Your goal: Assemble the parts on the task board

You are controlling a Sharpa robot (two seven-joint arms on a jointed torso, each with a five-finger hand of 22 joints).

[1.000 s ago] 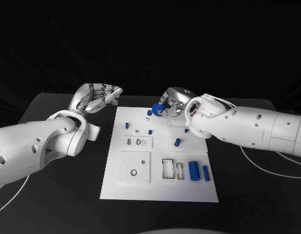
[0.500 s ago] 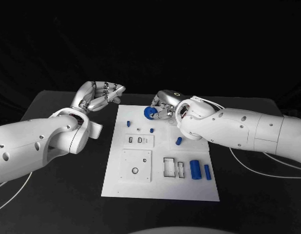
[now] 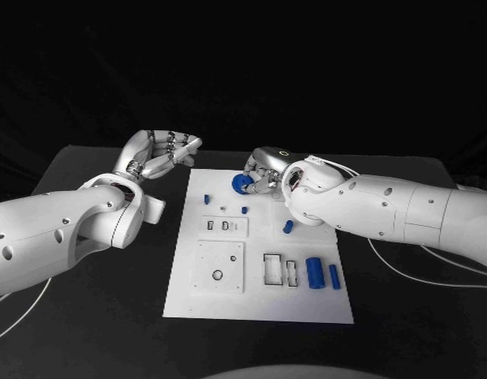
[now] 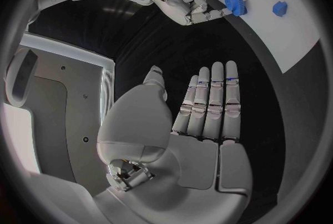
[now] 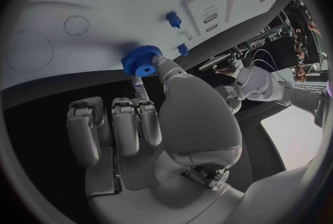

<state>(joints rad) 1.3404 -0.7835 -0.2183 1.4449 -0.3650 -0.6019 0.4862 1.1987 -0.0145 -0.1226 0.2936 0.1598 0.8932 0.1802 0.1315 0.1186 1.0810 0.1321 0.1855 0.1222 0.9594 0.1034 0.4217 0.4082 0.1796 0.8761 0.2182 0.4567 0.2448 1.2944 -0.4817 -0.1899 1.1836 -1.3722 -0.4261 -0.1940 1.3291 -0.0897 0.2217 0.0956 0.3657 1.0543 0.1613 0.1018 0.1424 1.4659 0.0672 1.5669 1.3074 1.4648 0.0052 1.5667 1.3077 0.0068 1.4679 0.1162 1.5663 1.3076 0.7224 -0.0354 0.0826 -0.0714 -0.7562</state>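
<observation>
With the right hand [image 3: 268, 175] pinching the blue gear [image 3: 241, 184] above the task board [image 3: 260, 304], lower it level over its seat, while the left hand [image 3: 158, 155] hangs empty, fingers loosely curled.

No readable text, labels, brands, numbers or signs anywhere: none on the white board [image 3: 260, 304], none on the blue parts, none on either arm.

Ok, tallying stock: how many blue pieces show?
6: gear in the right hand; two pegs at the board's left; one peg mid-right; two cylinders near right. The arm may hide more.
</observation>
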